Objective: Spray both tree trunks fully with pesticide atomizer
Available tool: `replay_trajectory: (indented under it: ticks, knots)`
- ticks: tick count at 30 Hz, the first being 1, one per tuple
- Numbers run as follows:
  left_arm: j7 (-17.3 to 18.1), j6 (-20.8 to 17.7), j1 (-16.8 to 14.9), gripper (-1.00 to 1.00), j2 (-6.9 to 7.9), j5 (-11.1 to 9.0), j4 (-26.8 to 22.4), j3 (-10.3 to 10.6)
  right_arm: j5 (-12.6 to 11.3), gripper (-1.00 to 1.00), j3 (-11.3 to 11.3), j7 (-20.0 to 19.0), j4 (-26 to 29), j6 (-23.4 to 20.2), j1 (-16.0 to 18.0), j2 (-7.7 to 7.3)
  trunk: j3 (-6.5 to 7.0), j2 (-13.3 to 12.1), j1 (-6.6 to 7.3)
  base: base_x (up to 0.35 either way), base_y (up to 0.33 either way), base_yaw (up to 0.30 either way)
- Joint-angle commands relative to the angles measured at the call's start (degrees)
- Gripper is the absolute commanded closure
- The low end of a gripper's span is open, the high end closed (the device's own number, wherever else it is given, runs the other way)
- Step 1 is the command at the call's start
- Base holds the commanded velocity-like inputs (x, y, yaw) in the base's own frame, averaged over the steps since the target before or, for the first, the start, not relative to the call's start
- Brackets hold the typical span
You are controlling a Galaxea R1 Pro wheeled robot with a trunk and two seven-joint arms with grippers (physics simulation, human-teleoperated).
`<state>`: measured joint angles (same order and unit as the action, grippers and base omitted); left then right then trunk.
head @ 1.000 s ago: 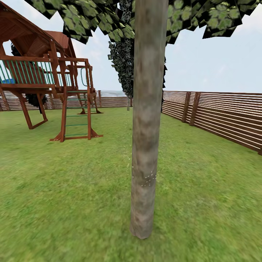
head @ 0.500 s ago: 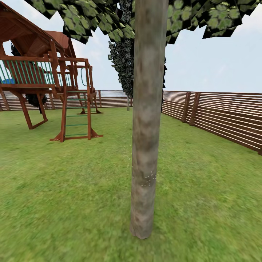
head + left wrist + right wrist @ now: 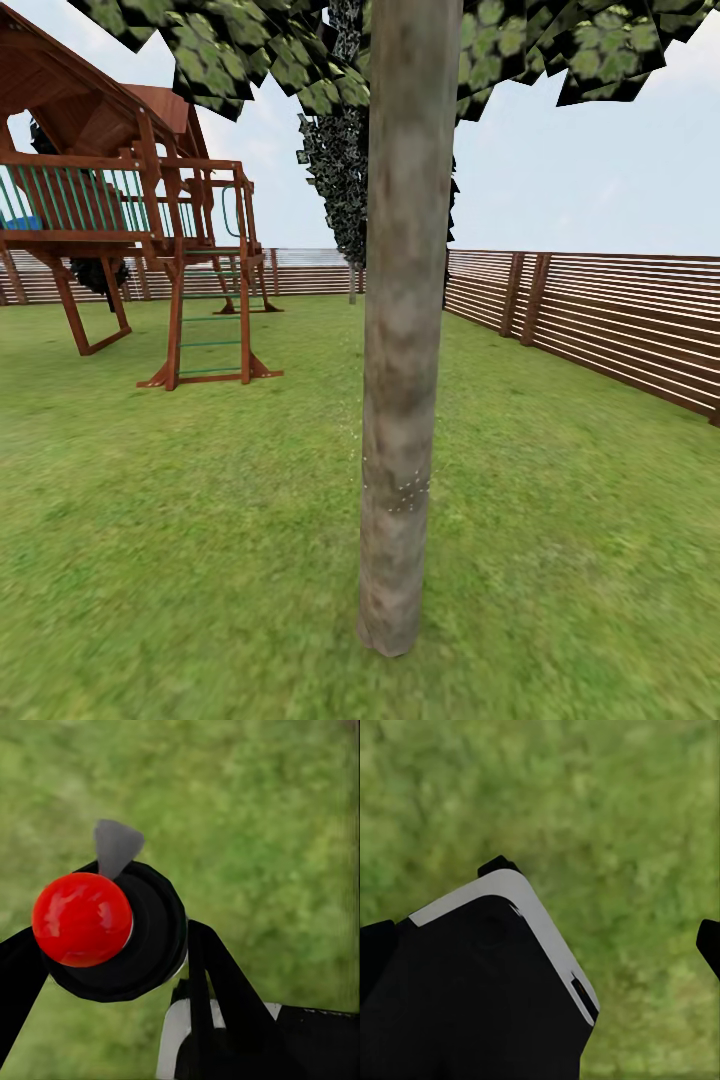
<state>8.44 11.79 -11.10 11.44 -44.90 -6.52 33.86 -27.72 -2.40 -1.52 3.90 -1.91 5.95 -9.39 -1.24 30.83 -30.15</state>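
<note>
Left hand (image 3: 112,945) clamped on pesticide atomizer (image 3: 101,922); tree trunk (image 3: 405,330) close ahead.
Right hand (image 3: 547,937) looks apart, empty; spray may miss trunk's far side.

Left gripper (image 3: 112,960) pointing down, black fingers (image 3: 217,982) clamped round the atomizer (image 3: 112,922). Right gripper's fingers (image 3: 709,945) spread wide, holding nothing.

- No lettering, numbers, labels or signs to read here.
- The tree trunk (image 3: 405,330) is bark with small white specks low down.
- The fence (image 3: 600,310) slats carry no writing.
</note>
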Motion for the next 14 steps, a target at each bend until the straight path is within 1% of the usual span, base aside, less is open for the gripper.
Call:
replay_trajectory:
  ticks: [1,6,14]
  knots:
    - [0.3,0.2,0.0,1.0,-0.22,-0.6,0.0,0.3,-0.1,-1.0,-0.2,-0.2,0.1,-0.2,0.0,-0.01,-0.12,0.1,-0.02,0.0,0.0,0.0]
    - [0.3,0.2,-0.1,1.0,-1.03,-0.6,0.0,0.3,-0.1,-1.0,-0.2,-0.2,0.1,-0.2,0.0,-0.01,-0.12,0.1,-0.02,0.0,0.0,0.0]
    - [0.3,0.2,-0.1,1.0,-1.16,-0.6,0.0,0.3,-0.1,-1.0,-0.2,-0.2,0.1,-0.2,0.0,-0.01,-0.12,0.1,-0.02,0.0,0.0,0.0]
